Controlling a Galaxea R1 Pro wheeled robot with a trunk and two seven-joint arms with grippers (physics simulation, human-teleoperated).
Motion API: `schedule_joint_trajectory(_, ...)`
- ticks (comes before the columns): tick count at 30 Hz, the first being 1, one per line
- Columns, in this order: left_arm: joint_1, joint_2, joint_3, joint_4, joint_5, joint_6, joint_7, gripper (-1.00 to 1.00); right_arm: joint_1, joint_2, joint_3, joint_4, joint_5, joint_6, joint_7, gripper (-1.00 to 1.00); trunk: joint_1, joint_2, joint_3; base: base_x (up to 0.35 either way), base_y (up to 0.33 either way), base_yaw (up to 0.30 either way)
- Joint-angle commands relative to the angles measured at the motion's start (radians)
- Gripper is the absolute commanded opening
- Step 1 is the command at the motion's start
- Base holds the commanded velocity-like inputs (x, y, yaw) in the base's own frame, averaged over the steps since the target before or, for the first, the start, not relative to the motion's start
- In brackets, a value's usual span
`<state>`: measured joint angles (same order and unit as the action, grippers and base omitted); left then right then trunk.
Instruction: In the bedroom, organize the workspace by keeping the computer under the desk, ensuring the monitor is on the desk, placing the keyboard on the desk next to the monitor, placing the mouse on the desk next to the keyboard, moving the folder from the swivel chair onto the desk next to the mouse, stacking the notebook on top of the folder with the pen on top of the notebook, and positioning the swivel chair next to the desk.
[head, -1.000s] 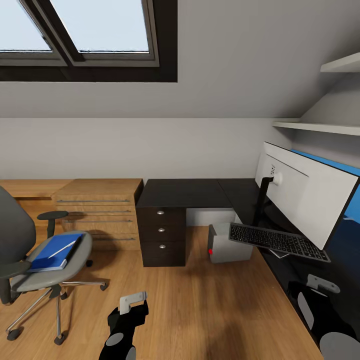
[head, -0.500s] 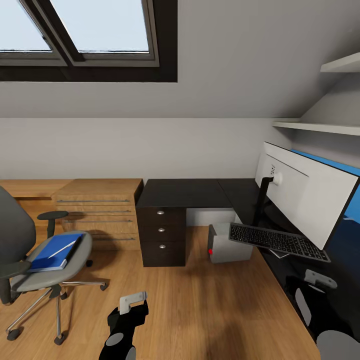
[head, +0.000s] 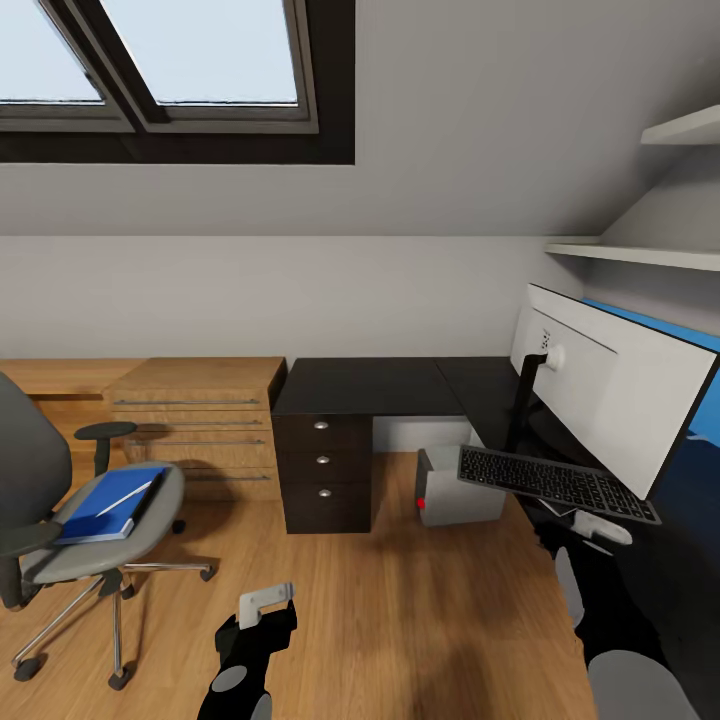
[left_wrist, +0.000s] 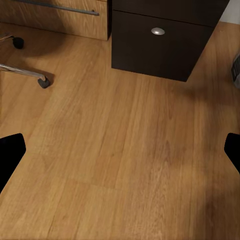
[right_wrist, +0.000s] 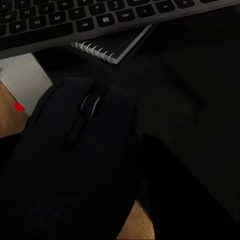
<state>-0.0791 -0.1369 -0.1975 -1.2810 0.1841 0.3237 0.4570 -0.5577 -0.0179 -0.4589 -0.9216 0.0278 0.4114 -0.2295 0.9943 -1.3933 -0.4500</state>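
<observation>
The swivel chair (head: 100, 560) stands at the left on the wood floor. The blue folder (head: 105, 508) lies on its seat with the pen (head: 127, 494) on top. The black L-shaped desk (head: 370, 385) carries the monitor (head: 610, 395), seen from behind. The keyboard (head: 555, 483) (right_wrist: 100, 20) juts over the desk's edge. A spiral notebook (right_wrist: 112, 47) lies partly under it. The computer (head: 460, 495) sits on the floor under the desk. My right gripper (head: 598, 527) hovers just below the keyboard, shut on the black mouse (right_wrist: 85, 150). My left gripper (head: 262, 605) (left_wrist: 120, 150) hangs open over bare floor.
A light-wood drawer chest (head: 200, 420) stands against the wall beside the desk's black drawer unit (head: 322, 470) (left_wrist: 160, 45). A chair caster (left_wrist: 44, 82) lies near my left gripper. White shelves (head: 640, 255) and a blue panel (head: 695, 440) are at the right.
My right arm has moved forward and to the left, from the lower right corner up to the keyboard's near edge. The left arm, chair and desk things have stayed put.
</observation>
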Motion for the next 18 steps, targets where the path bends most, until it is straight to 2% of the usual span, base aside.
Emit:
schedule_joint_trajectory(1,-0.001,0.000,-0.002,-0.001,0.009,0.003,0.008,1.00,-0.001,0.010,0.000,-0.010,0.002,0.013,-0.004,-1.00,0.000,-0.001,-0.001,0.000,0.000,0.000)
schedule_joint_trajectory(3,-0.001,0.000,-0.002,-0.001,0.009,0.003,0.008,1.00,0.003,0.045,0.000,-0.050,0.012,0.040,-0.005,-1.00,0.000,-0.001,-0.001,0.000,0.000,0.000)
schedule_joint_trajectory(4,-0.001,0.000,-0.002,-0.001,0.008,0.003,0.008,1.00,0.019,0.072,0.001,-0.091,0.030,0.057,-0.005,-1.00,0.000,-0.001,-0.001,0.000,0.000,0.115)
schedule_joint_trajectory(5,-0.001,-0.001,-0.002,-0.001,0.008,0.003,0.008,1.00,0.029,0.083,0.001,-0.108,0.040,0.061,-0.005,-1.00,0.000,-0.001,-0.001,0.000,0.000,0.171)
schedule_joint_trajectory(9,-0.001,0.000,-0.002,-0.001,0.008,0.003,0.008,1.00,0.048,0.108,0.004,-0.142,0.067,0.068,-0.005,-1.00,0.000,-0.001,-0.001,0.000,0.000,0.235)
schedule_joint_trajectory(11,-0.001,-0.001,-0.002,-0.001,0.008,0.003,0.008,1.00,0.053,0.112,0.020,-0.146,0.071,0.068,-0.005,-1.00,0.000,-0.001,-0.001,0.000,0.000,0.263)
schedule_joint_trajectory(12,-0.001,-0.001,-0.003,-0.001,0.008,0.003,0.008,1.00,0.058,0.113,0.043,-0.147,0.073,0.067,-0.005,-1.00,0.000,-0.001,-0.001,0.032,0.013,0.267)
schedule_joint_trajectory(13,-0.001,-0.001,-0.004,0.000,0.007,0.003,0.008,1.00,0.068,0.115,0.086,-0.149,0.074,0.064,-0.005,-1.00,0.000,-0.001,-0.001,0.137,0.094,0.270)
schedule_joint_trajectory(15,-0.001,-0.001,-0.004,0.000,0.007,0.002,0.008,1.00,0.084,0.117,0.134,-0.149,0.074,0.062,-0.005,-1.00,0.000,-0.001,-0.001,0.196,0.148,0.271)
schedule_joint_trajectory(18,-0.001,-0.001,-0.015,0.000,0.007,0.003,0.008,1.00,0.098,0.132,0.169,-0.150,0.073,0.062,-0.006,-1.00,0.000,-0.001,-0.001,0.241,0.198,0.187)
